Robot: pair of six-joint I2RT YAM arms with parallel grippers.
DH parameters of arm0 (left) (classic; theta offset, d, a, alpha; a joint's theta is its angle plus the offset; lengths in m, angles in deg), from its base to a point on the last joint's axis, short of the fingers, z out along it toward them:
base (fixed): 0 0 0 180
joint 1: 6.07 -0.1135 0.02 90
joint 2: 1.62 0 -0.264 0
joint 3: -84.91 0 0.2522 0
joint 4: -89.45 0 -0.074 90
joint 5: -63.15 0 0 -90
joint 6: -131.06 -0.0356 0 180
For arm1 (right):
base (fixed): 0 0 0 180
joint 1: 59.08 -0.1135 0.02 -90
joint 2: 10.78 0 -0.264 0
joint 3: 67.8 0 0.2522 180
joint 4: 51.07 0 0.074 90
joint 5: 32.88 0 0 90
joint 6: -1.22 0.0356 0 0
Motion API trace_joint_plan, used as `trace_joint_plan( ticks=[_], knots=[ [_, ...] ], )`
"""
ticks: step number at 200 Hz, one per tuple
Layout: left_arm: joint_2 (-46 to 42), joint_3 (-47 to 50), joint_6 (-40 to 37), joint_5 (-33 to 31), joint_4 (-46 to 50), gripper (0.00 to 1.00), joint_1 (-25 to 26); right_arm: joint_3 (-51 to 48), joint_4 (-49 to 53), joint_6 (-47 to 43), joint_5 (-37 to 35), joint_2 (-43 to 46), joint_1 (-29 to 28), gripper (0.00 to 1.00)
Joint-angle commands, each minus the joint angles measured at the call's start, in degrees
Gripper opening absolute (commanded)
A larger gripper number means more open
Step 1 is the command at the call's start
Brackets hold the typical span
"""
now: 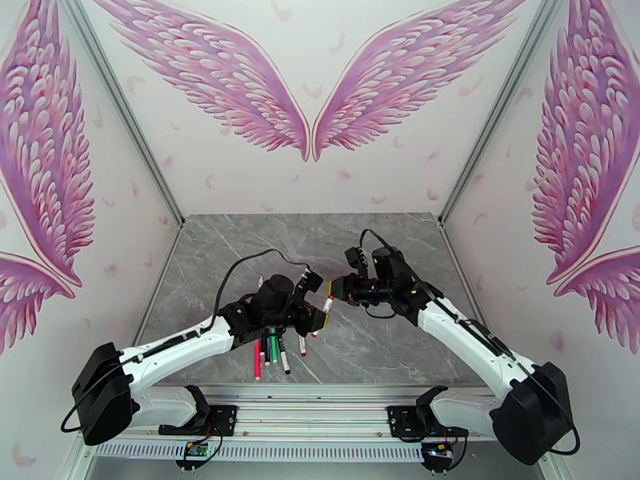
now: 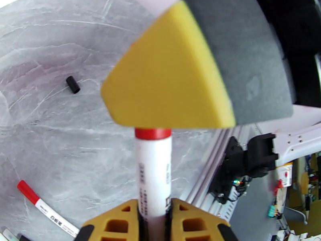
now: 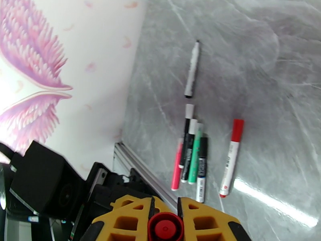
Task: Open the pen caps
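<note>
Since the red cap (image 3: 165, 228) is clenched in the right gripper (image 3: 165, 203) and the white pen (image 2: 153, 173) it sits on is clenched in the left gripper (image 2: 154, 215), the pull would have to be made straight along the pen. If it were made at an angle, the pen could be bent or twisted out of the left jaws. Were the cap gripped too lightly, the pads could be dragged off it and the cap left on. A sudden release could also send one arm jerking outward. The cap or pen could then be dropped among the row of pens (image 3: 191, 157) lying near the front edge of the table (image 1: 384, 258), toward its left side, and the row could be scattered. A black cap (image 2: 73, 84) is seen lying loose on bare table surface, apart from the other things.

In the overhead view both arms are reached inward from their bases and bent at the elbow, so that the grippers are brought nose to nose above the middle of the table, nearer the front edge than the back. The pen is held off the surface between them, its cap end turned toward the right arm.
</note>
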Motion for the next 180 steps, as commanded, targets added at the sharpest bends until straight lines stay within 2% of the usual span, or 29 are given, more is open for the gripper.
trace_joint_plan(
  ticks=[1, 28, 73, 119, 155, 180],
  knots=[
    [1.32, -0.22, -3.26, -2.3, 10.77, 0.01, 2.72, 3.71, 3.15, -0.84, -12.23, -1.07, 2.29, 0.09],
    [1.58, 0.99, -2.8, 3.29, 8.19, 0.0, 2.93, 2.62, 0.76, -0.31, -10.81, -1.31, 3.36, 0.09],
    [-0.38, 4.58, 0.46, 13.73, 0.6, 0.0, 0.24, -1.51, -10.41, -1.46, 1.72, -0.64, 6.04, 0.09],
    [-2.4, 7.21, 2.87, 19.1, -4.61, 0.0, -2.42, -3.67, -15.26, -2.86, 7.35, 1.3, 7.82, 0.09],
    [-1.79, 7.47, 2.89, 21.1, -4.34, 0.0, -2.5, -3.95, -17.19, -3.27, 8.66, 1.14, 8.66, 0.08],
    [-2.59, 6.99, 1.95, 16.22, -1.84, 0.0, -2.49, -1.98, -11.61, -5.04, 4.0, 0.6, 8.72, 0.09]
  ],
)
